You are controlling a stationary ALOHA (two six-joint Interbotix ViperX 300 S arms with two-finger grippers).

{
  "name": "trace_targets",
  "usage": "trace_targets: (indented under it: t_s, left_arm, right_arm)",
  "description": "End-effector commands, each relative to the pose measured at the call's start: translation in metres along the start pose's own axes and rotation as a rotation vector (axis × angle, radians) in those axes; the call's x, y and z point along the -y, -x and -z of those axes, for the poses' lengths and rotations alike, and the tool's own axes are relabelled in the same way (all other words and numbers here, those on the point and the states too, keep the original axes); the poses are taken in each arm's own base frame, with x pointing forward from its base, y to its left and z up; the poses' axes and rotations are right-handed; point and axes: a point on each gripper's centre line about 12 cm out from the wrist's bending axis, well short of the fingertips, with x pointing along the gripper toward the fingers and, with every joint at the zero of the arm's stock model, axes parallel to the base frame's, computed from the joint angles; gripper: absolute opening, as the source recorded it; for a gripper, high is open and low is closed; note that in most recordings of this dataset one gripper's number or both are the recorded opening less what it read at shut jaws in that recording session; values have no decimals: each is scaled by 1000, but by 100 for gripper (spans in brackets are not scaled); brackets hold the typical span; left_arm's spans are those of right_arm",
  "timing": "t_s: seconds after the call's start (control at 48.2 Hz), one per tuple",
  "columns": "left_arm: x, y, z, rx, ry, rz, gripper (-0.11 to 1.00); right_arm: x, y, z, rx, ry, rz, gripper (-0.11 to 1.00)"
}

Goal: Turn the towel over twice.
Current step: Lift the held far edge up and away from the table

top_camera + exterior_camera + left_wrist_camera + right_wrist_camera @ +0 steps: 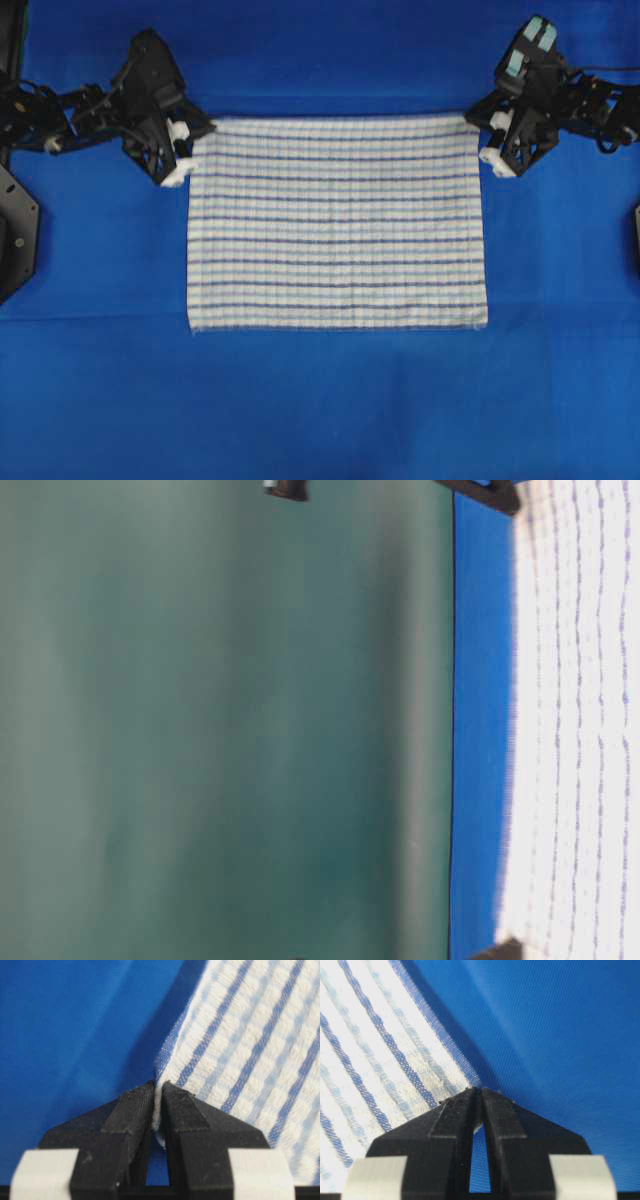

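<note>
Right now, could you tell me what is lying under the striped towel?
The towel lies flat on the blue sheet, which shows all round it. Anything else beneath is covered. The left gripper and right gripper pinch its two far corners.

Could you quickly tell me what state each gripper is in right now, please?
Left gripper: closed, pinching a corner of the towel.
Right gripper: closed, pinching the towel's other far corner.
</note>
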Motion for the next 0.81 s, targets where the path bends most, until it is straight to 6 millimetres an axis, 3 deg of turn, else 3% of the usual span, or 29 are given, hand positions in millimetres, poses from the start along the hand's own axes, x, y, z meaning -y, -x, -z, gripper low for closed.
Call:
trace_targets:
  t_s: [0.0, 0.29, 0.477, 0.788]
  left_arm:
    - [-9, 8, -27, 73, 16, -24, 3]
    - [-41, 24, -85, 164, -22, -110, 3]
    - [-60, 30, -120, 225, -77, -165, 3]
    - [-72, 55, -184, 329, -88, -200, 3]
  right_arm:
    - [6, 12, -21, 68, -13, 15, 9]
    - [39, 36, -66, 164, -39, 97, 9]
    - [61, 54, -110, 226, -6, 158, 10]
    - [71, 92, -175, 287, 68, 213, 10]
